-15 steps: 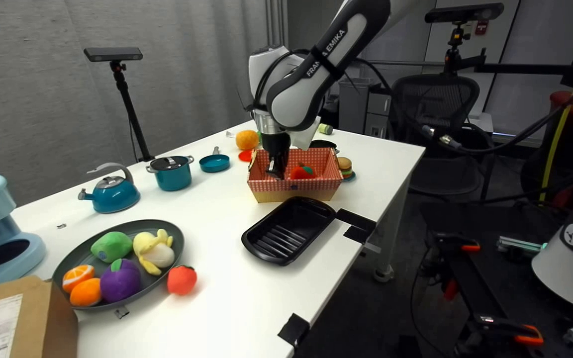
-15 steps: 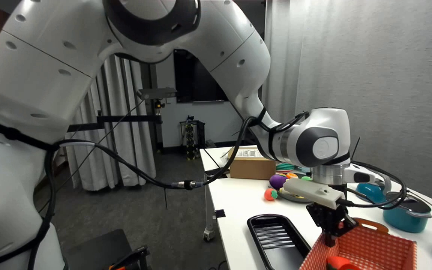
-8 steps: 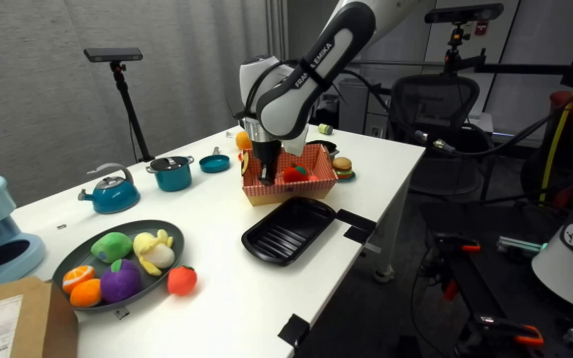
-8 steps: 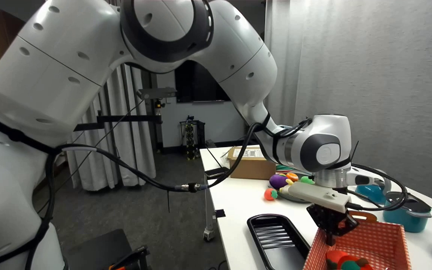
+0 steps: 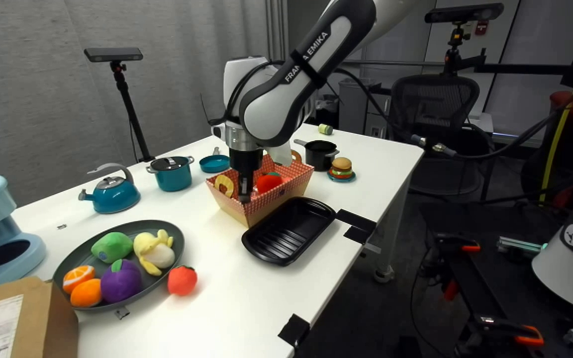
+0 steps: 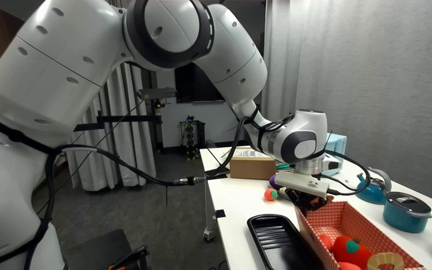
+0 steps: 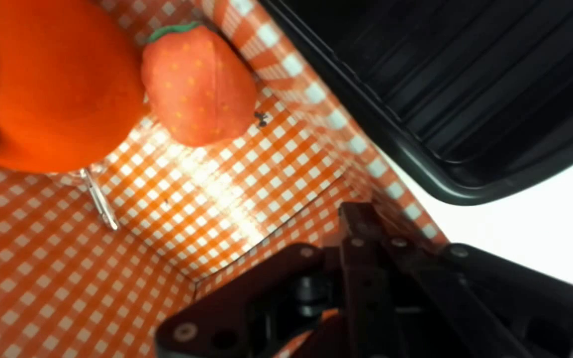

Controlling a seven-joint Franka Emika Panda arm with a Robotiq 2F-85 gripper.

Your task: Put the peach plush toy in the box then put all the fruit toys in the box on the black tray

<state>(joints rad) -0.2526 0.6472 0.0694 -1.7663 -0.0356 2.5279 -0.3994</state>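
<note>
The box [image 5: 279,199] is a basket with red-white checked lining. The large red-orange plush [image 5: 269,183], which best fits the peach plush toy, lies in it, also visible in the wrist view [image 7: 62,84]. A strawberry toy [image 7: 199,87] and a pineapple ring [image 5: 224,185] are in it too. My gripper [image 5: 244,197] is shut and empty, its tips [image 7: 366,211] inside the box by the wall near a corner. The black tray [image 5: 286,238] lies right beside the box in both exterior views [image 6: 276,243]; whether they touch is unclear. A smaller red toy [image 5: 182,280] lies on the table.
A dark round pan [image 5: 179,243] holds several fruit toys, including a purple one [image 5: 121,281] and a yellow one [image 5: 154,251]. A cardboard carton [image 5: 23,318], a teal kettle [image 5: 115,194], a teal pot [image 5: 173,174], a black pot [image 5: 321,155] and a burger toy [image 5: 341,168] stand around.
My shut gripper has moved toward the pan side, and the box has shifted and turned with it, now alongside the black tray. The toys in the box moved along. The tray stayed put.
</note>
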